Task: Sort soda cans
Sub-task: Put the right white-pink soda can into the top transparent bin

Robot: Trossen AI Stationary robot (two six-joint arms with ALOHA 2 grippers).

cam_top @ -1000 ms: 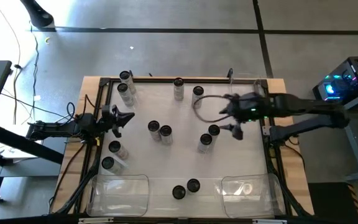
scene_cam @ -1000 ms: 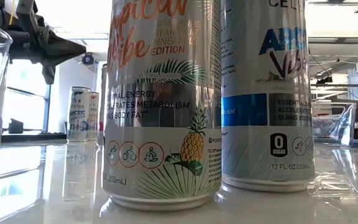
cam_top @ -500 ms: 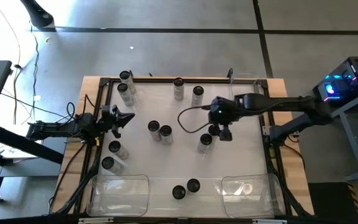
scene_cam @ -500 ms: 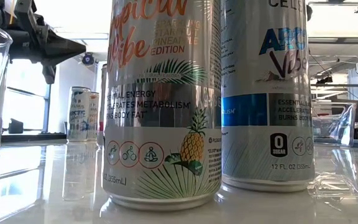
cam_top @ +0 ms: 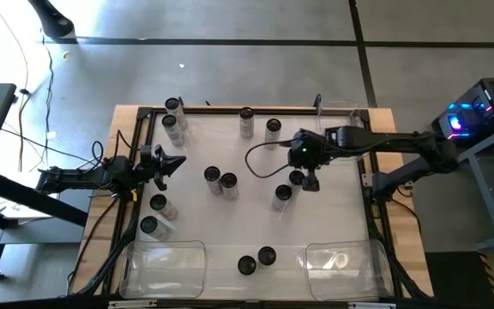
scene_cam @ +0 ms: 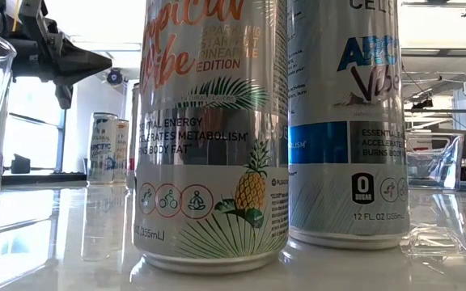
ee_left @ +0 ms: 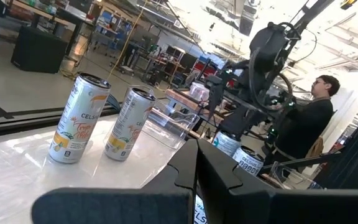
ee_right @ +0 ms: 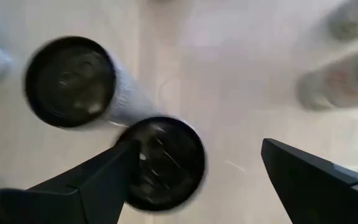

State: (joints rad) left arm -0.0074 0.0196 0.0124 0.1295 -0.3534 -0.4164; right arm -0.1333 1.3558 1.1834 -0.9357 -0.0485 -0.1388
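Several soda cans stand upright on the white table; in the high view they show as dark round tops, among them a pair in the middle (cam_top: pixel 219 178) and a pair on the right (cam_top: pixel 289 186). My right gripper (cam_top: pixel 308 180) hangs open over the right pair, fingers pointing down. In the right wrist view one can top (ee_right: pixel 166 163) lies between its fingers (ee_right: pixel 199 149), close to one finger (ee_right: pixel 86 183), and a second can (ee_right: pixel 70 81) stands beside it. My left gripper (cam_top: pixel 181 161) waits shut near the table's left edge, also seen in its wrist view (ee_left: pixel 196 152).
Two clear plastic bins sit at the near edge, one left (cam_top: pixel 163 266) and one right (cam_top: pixel 343 264). Two cans (cam_top: pixel 256 260) stand between them and fill the low view (scene_cam: pixel 213 137). More cans stand along the far edge (cam_top: pixel 246 114) and left side (cam_top: pixel 158 203). A person (ee_left: pixel 306 124) shows beyond the table.
My right gripper has moved toward the table's left, from beside the right pair of cans to over the can nearer the far edge. It has stayed open. The cans and the left arm have kept still.
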